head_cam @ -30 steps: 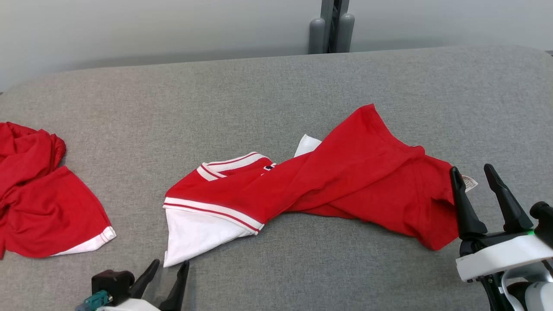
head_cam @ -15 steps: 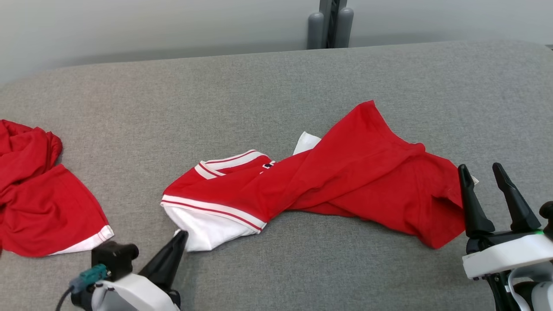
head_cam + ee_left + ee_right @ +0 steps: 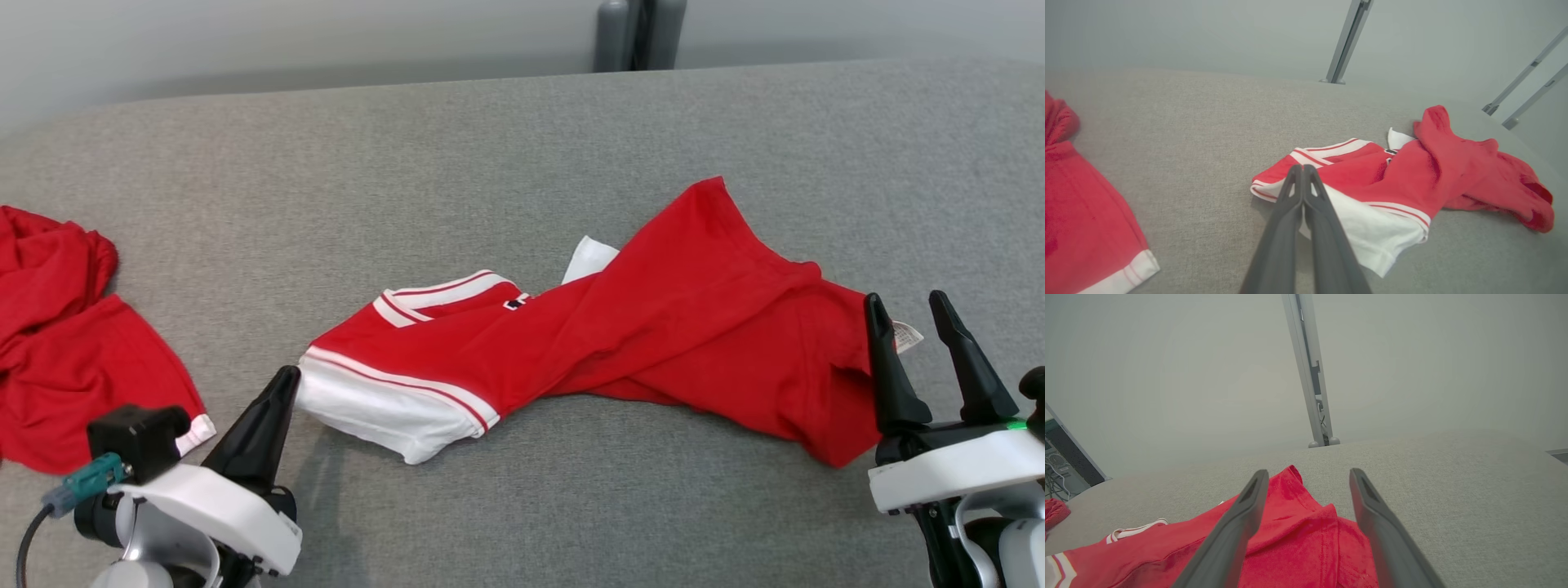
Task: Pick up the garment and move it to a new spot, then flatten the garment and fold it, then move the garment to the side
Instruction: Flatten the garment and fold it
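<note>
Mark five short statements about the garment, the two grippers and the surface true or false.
1. The left gripper has its jaws shut at the white sleeve of the garment. True.
2. The right gripper has its jaws open at the garment's red end. True.
3. The garment lies flat and neatly folded. False: it lies twisted and rumpled.
4. The second red cloth lies on the robot's right. False: it lies at the far left.
5. The garment rests on a grey fabric surface. True.
</note>
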Motion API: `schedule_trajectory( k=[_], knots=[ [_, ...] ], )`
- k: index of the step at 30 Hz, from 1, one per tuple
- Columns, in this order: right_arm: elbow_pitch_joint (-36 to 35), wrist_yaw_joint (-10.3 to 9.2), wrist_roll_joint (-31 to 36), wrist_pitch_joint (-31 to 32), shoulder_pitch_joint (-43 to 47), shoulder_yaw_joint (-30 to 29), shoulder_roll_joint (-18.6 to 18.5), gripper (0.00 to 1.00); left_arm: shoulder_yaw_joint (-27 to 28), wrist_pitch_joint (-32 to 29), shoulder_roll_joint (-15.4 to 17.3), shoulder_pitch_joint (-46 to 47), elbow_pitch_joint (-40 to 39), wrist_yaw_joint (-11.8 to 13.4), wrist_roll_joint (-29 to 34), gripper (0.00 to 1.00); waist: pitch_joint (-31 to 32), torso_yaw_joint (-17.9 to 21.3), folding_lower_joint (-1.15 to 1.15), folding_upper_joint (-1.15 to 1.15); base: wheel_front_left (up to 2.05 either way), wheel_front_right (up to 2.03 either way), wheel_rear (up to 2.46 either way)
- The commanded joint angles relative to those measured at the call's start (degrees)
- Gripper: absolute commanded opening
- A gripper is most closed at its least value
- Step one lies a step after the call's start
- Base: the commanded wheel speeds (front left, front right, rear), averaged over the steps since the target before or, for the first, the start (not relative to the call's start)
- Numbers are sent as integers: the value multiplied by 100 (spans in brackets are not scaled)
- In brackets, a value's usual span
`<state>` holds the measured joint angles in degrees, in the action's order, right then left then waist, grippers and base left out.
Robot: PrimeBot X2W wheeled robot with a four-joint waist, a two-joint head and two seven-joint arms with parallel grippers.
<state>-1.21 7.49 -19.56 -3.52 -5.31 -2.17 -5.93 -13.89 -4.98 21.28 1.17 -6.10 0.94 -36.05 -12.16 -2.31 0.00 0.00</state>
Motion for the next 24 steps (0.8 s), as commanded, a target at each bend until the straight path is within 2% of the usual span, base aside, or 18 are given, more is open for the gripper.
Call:
schedule_trajectory(
  k=[1,3,11,13,14,15,19,24],
  knots=[
    [18,0,12,10,-93,42,-13,100,47,92,-70,303,480,-142,-156,0,-74,104,0,0,0,0,0],
    [39,0,7,14,-124,57,-17,100,60,154,-97,450,778,-206,-178,0,-98,138,0,0,0,0,0],
    [168,0,-32,-62,-199,134,27,100,30,568,-386,1393,2961,-563,-373,0,-204,434,0,0,0,0,0],
    [195,0,-40,-73,-188,135,36,100,32,659,-444,1528,3264,-607,-422,0,-211,449,0,0,0,0,0],
    [207,0,-44,-75,-187,132,37,100,44,743,-461,1595,3391,-616,-403,27,-210,451,0,0,0,0,0],
    [217,0,-46,-87,-185,128,38,100,53,836,-470,1648,3489,-618,-372,100,-209,452,0,0,0,0,0],
    [222,0,-12,-133,-191,84,45,100,128,1364,-511,1720,3681,-523,-249,100,-165,407,0,0,0,0,0],
    [167,0,101,-220,-192,21,29,100,280,1881,-494,1579,3390,-213,41,100,-78,312,0,0,0,0,0]
  ],
)
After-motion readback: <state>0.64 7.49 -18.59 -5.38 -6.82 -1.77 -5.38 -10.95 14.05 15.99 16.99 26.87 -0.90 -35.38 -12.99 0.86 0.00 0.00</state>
